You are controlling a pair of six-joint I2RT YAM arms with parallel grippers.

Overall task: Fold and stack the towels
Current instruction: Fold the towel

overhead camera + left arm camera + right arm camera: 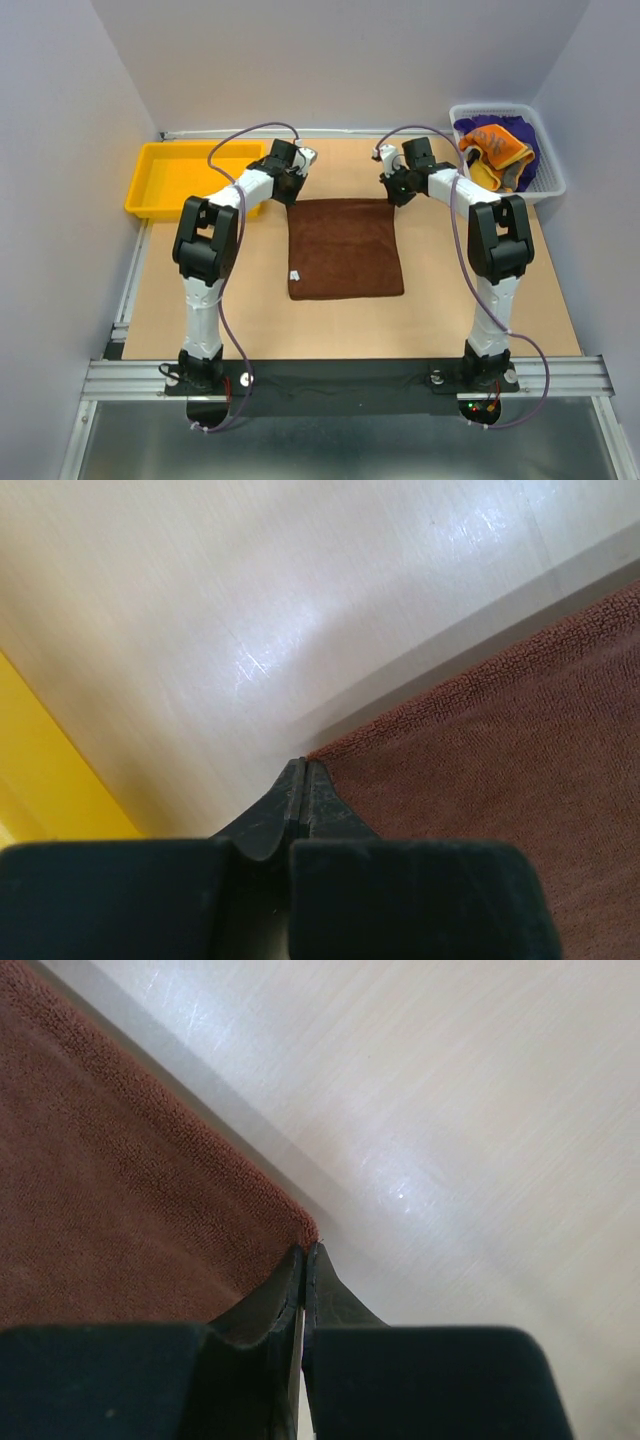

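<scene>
A plain dark brown towel (345,250) lies flat in the middle of the table, with a small white tag (295,275) near its left edge. My left gripper (293,193) is shut at the towel's far left corner; in the left wrist view its tips (303,765) meet right at the corner of the brown cloth (500,760). My right gripper (392,195) is shut at the far right corner, its tips (308,1250) touching the cloth (100,1180). A purple towel (515,135) and an orange towel (495,150) lie bunched in the basket.
A white mesh basket (548,170) stands at the back right. A yellow plastic tray (160,185) stands at the back left and shows in the left wrist view (40,770). Grey walls enclose the table on three sides.
</scene>
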